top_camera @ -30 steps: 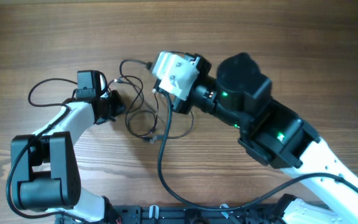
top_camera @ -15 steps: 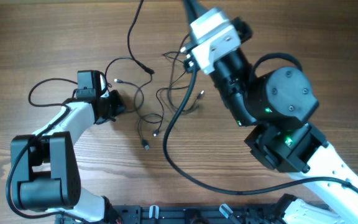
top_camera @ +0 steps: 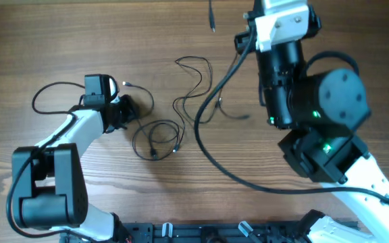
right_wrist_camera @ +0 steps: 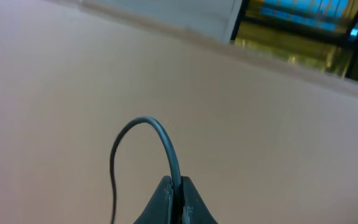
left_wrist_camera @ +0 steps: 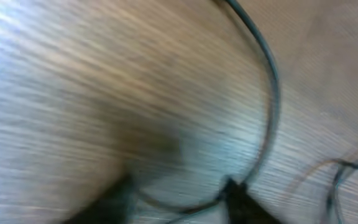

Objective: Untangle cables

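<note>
Pinching one thin cable (right_wrist_camera: 164, 140), the right tool (right_wrist_camera: 174, 188) is closed tight on it, well to the right of the left tool (left_wrist_camera: 178, 198). Left tool: fingers partly open, gripping nothing, view blurred. Other cables (top_camera: 157, 138) lie looped on the table (top_camera: 59, 34), just right of the left tool.

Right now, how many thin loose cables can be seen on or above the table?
3, maybe more where strands overlap: a coiled cable beside the left gripper, a looped cable mid-table, and a dangling cable pinched by the right gripper.
</note>
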Available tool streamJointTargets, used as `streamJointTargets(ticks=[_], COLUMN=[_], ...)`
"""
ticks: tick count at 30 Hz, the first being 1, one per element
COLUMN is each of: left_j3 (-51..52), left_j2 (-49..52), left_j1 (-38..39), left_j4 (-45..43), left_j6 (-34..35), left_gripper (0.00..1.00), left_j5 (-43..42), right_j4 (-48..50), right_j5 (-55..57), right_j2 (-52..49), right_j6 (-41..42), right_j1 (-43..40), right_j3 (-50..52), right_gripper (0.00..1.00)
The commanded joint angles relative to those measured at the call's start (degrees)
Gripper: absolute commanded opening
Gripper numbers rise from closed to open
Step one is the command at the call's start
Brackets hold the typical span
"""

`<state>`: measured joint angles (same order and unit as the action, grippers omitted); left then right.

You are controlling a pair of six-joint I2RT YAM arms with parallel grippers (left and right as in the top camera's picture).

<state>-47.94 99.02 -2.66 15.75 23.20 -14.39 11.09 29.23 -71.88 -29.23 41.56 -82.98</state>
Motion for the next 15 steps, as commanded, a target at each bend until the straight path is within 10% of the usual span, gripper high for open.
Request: streamJointTargets(ticks=[1, 7, 15], left_j3=[4.2, 3.1, -15.1], left_j2=[5.4, 5.3, 5.3], left_j1=[-1.0, -1.0, 3.5], left_j4=[2.4, 6.1, 34.8], left_j6=[-0.1, -4.2, -6.5], left_gripper=[0.83, 0.91, 0.94], left_j5=[8.5, 9.8, 30.7], right_j4=[-5.7, -24.0, -33.0], right_j5=[1.2, -8.8, -25.5], right_j2=[0.9, 0.9, 0.8], right_j6=[8.1, 26.7, 35.7], right_j1=[-5.4, -17.8, -27.6], right_j3=[-0.7, -0.7, -0.7], right_gripper=[0.04, 0.04, 0.04])
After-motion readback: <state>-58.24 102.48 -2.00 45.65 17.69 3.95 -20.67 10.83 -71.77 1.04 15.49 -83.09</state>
